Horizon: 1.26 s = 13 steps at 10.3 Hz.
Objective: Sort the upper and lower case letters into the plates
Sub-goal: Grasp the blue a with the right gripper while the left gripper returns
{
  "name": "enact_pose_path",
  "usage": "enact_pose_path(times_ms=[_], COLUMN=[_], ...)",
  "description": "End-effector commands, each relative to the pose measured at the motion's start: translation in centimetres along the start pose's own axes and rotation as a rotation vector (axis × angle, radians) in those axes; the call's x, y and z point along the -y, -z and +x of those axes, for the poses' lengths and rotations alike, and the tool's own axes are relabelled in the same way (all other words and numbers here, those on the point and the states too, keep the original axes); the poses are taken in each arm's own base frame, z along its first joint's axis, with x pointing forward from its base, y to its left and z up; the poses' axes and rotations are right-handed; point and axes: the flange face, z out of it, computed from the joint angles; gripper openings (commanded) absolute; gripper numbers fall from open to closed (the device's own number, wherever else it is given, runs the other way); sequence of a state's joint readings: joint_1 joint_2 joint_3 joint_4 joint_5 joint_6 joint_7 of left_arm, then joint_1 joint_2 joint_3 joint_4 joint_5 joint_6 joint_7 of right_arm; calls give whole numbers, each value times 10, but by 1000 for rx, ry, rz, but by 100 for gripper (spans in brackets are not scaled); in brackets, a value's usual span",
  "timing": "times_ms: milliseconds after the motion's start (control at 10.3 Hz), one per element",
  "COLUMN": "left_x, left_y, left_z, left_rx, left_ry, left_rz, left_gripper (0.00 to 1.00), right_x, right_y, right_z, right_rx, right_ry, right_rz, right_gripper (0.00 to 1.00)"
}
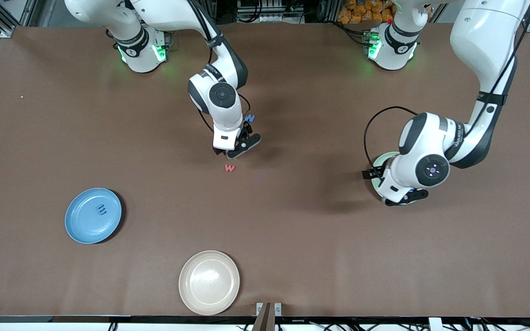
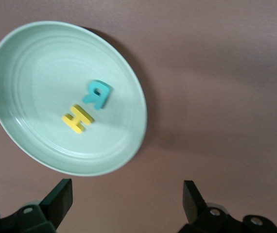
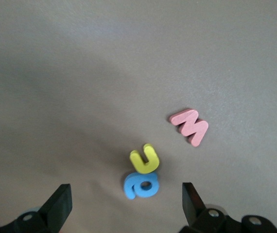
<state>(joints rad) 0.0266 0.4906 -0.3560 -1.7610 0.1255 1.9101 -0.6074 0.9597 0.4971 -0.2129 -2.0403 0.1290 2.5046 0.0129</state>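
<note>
The mint green plate (image 2: 12,53) holds a teal R (image 2: 97,93) and a yellow H (image 2: 77,118). My left gripper (image 2: 126,204) hovers open and empty just off that plate's rim; in the front view it is at the left arm's end of the table (image 1: 389,186), covering most of the plate (image 1: 381,161). My right gripper (image 3: 124,204) is open over a blue letter (image 3: 142,186), with a yellow u (image 3: 144,159) touching it and a red letter (image 3: 190,126) close by. The blue plate (image 1: 81,230) holds one blue letter (image 1: 102,210).
A cream plate (image 1: 209,282) lies near the table's front edge, nearer to the front camera than the blue plate. Another blue letter (image 1: 249,118) lies beside the right arm's wrist, farther from the camera than the red letter (image 1: 229,168).
</note>
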Motion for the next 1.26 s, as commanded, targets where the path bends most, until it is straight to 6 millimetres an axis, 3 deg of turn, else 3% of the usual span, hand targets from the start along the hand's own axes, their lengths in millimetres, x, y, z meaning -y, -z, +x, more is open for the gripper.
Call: enact_pose_path(times_ms=[0,290,774,1161], left_x=[-12,-32,-51,-70], left_y=[22,38,53,60], left_z=[-21,-41,-61,-77], left_rx=[-27,-46,-55,-60], left_ry=[31,79,108,128], left_rz=[21,13,-5,-19], left_gripper=[100,100,100,100], right_x=[-9,-7,-13,-15], right_y=[-11,-35,-40,-31], right_z=[-2,-8,-21,-20], right_rx=[-9,-26,-4,-13], right_ry=[56,69,100,94], right_rz=[-1,-16,-15,-10], right_gripper=[100,100,100,100])
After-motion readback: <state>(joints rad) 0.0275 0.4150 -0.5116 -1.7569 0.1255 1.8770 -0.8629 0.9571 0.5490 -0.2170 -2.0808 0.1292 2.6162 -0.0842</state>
